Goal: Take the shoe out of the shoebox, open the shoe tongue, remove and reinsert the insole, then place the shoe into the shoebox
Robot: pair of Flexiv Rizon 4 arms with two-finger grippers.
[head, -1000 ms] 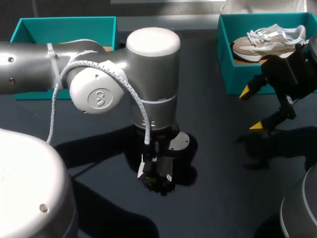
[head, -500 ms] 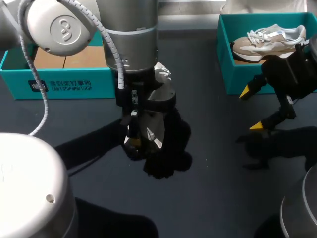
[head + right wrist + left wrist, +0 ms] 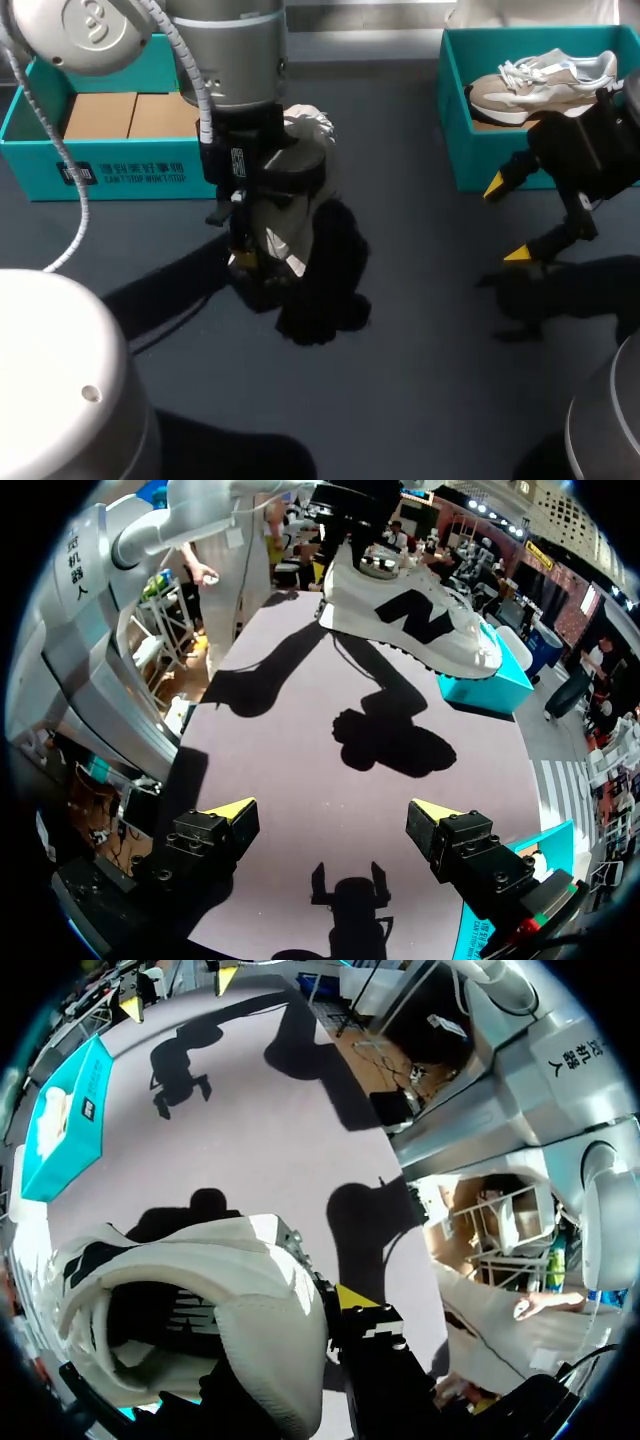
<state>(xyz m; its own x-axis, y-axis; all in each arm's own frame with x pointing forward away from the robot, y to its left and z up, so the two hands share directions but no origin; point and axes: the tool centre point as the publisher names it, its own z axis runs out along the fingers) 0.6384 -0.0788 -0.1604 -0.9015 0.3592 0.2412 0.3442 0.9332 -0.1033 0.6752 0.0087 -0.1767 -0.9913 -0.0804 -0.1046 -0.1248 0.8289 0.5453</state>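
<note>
Two teal shoeboxes on dark tabletop (image 3: 420,350), one each side. Left shoebox (image 3: 120,175) at the far left edge, brown cardboard showing inside, no shoe visible in it. Left arm comes in from upper left, left gripper (image 3: 262,255) just right of that box, pointing down over the tabletop. Its fingers are clamped on a white-and-grey shoe (image 3: 305,140); only one yellow tip shows in left wrist view, pressed against the shoe's side, collar opening facing the camera. Right wrist view shows this shoe (image 3: 410,615) off the tabletop, side-on, dark logo visible, its shadow on the surface below. Right gripper (image 3: 508,220) is well apart from the held shoe, over the tabletop just in front of the right shoebox (image 3: 455,130), fingers spread wide with nothing between them. Second shoe (image 3: 540,82), beige and white, lies inside the right shoebox, laces up.
</note>
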